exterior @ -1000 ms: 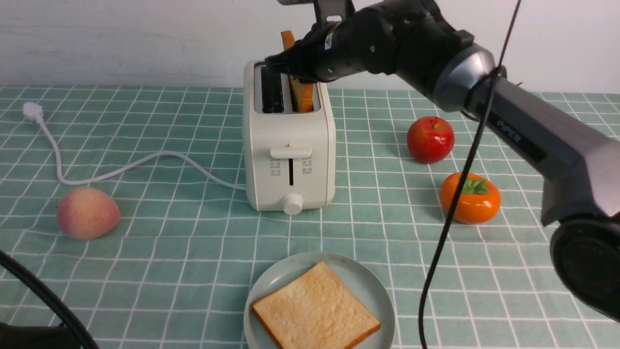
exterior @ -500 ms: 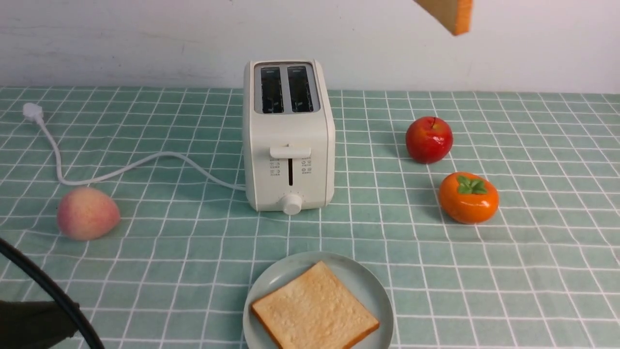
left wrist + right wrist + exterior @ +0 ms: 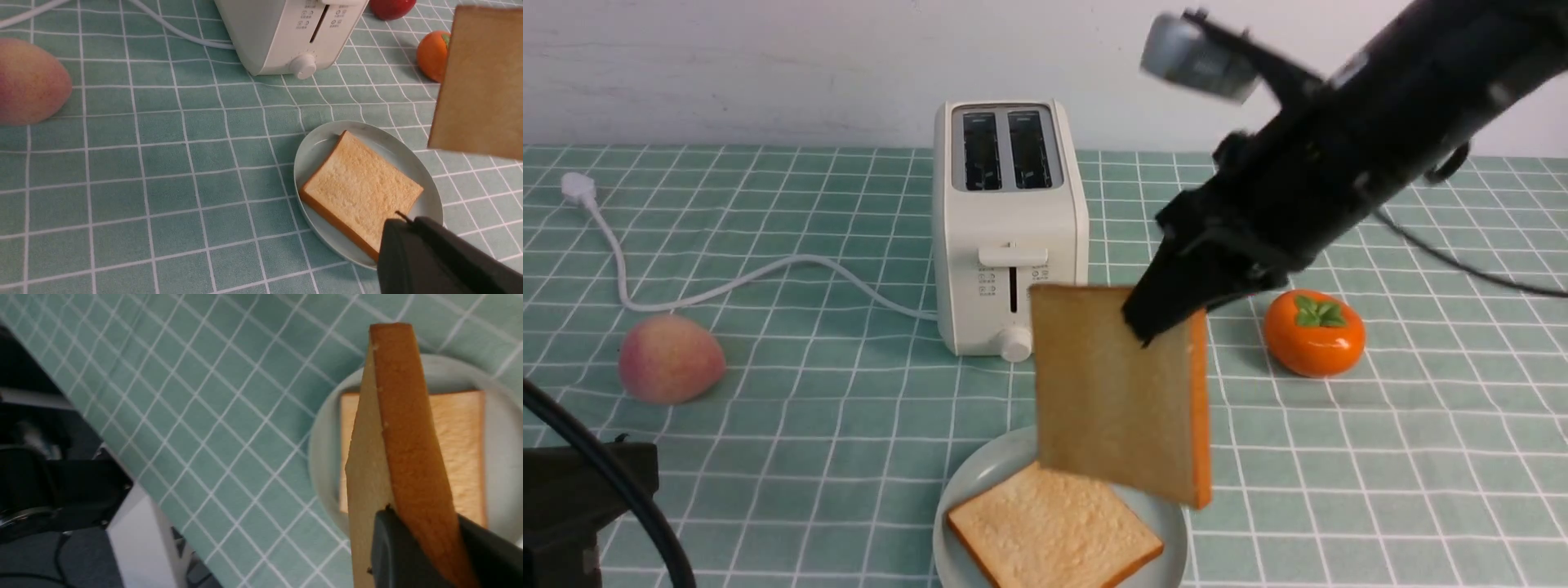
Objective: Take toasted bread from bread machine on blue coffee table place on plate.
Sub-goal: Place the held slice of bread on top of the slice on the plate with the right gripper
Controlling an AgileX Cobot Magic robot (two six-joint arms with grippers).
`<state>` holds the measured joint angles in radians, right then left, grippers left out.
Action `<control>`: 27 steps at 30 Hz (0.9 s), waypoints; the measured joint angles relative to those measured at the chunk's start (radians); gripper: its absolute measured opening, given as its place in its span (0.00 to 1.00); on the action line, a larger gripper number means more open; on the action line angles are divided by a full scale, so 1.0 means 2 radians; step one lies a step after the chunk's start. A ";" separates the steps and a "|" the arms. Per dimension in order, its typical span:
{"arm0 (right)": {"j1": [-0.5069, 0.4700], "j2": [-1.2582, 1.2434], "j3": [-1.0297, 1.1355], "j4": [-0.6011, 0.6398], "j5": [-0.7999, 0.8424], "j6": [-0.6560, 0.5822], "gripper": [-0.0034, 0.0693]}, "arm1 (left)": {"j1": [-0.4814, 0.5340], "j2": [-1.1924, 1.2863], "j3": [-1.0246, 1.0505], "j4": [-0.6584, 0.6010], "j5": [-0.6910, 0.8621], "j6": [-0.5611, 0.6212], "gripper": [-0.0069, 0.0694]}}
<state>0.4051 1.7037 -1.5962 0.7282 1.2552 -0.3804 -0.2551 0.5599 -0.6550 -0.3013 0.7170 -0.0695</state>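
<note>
Clamping an upright toast slice (image 3: pixel 1111 392) in our right end effector (image 3: pixel 1152 327), we hold it above the flat slice (image 3: pixel 1054 535) on the plate (image 3: pixel 988 474).

Bread machine (image 3: pixel 1010 229) mid-table (image 3: pixel 809 425), toward the back. Plate (image 3: pixel 970 488) at near edge, straight in front of bread machine, apart from it. Flat slice (image 3: pixel 1054 531) lying on plate. Held slice (image 3: pixel 1115 392) on edge in right gripper (image 3: pixel 1158 320), above plate's right part, clear of flat slice. Peach (image 3: pixel 670 359) left of bread machine, nearer. Cord (image 3: pixel 727 282) from bread machine's left side, behind peach, out to plug (image 3: pixel 578 188) far left. Persimmon (image 3: pixel 1313 331) right of bread machine, apple (image 3: pixel 390 8) behind persimmon.
</note>
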 joint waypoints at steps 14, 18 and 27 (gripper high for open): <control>0.000 0.141 0.013 0.079 -0.021 -0.005 0.20 | 0.000 0.000 0.000 0.000 0.007 0.002 0.07; 0.000 0.151 0.013 0.066 -0.024 0.012 0.20 | 0.000 0.000 0.000 0.000 0.008 0.002 0.07; -0.001 0.149 -0.004 -0.042 -0.023 0.051 0.56 | 0.000 0.000 0.000 0.000 0.008 0.002 0.07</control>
<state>0.4033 2.0017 -1.6037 0.6437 1.2100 -0.2786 -0.2551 0.5599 -0.6550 -0.3013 0.7325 -0.0654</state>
